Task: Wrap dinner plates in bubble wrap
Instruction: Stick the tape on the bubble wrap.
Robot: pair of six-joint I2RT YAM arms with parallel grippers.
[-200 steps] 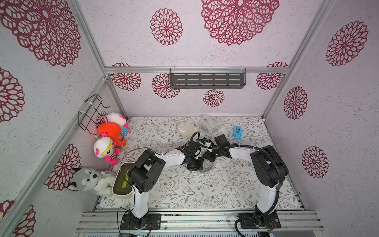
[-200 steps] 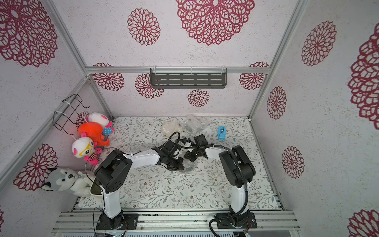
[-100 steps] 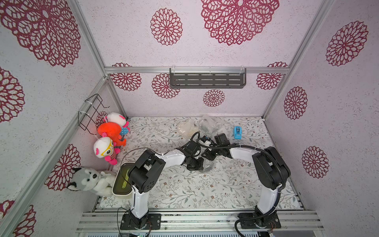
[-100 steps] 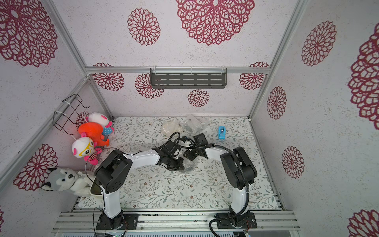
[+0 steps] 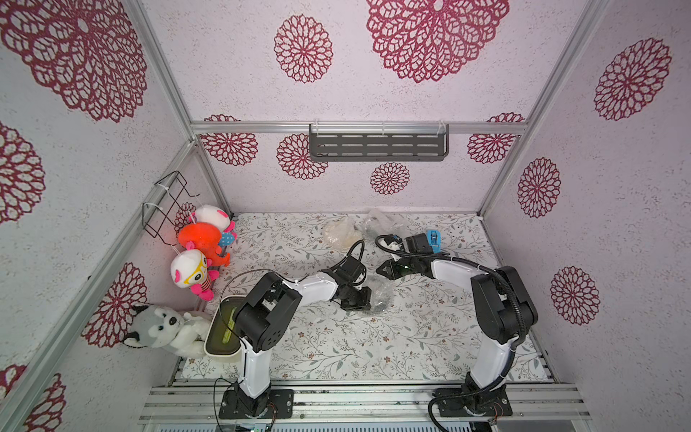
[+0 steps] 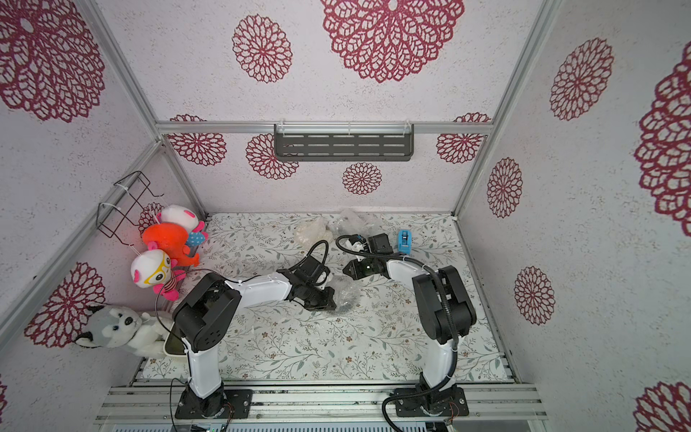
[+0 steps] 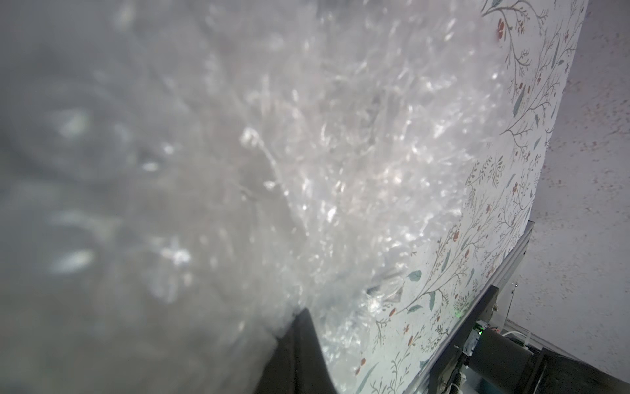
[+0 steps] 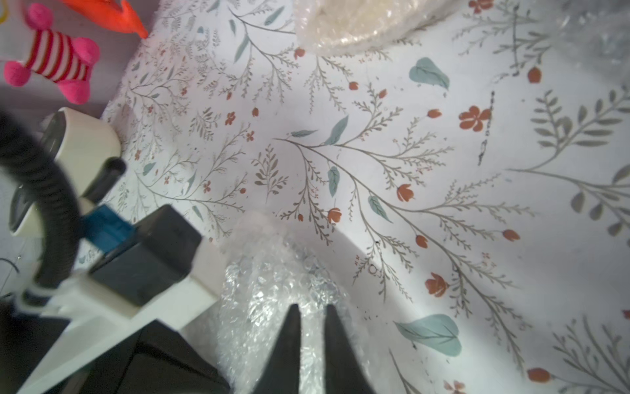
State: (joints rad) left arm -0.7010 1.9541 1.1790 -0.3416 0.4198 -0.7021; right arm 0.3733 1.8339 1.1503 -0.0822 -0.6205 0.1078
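At the front-left corner of the table [image 5: 336, 348] stands a cream tub [image 5: 220, 351]. Toward the middle, the left gripper [image 5: 366, 300] is clamped on the edge of a crumpled bundle of bubble wrap [image 5: 384, 291] with something dark showing through, the wrap crowding the left wrist camera. At the bundle's far side the right gripper [image 5: 378, 270] hovers with its fingers [image 8: 291, 341] drawn together, nothing visibly between them. A wrapped cream plate [image 5: 338, 233] lies near the far edge and a blue tape dispenser [image 5: 433, 238] further right.
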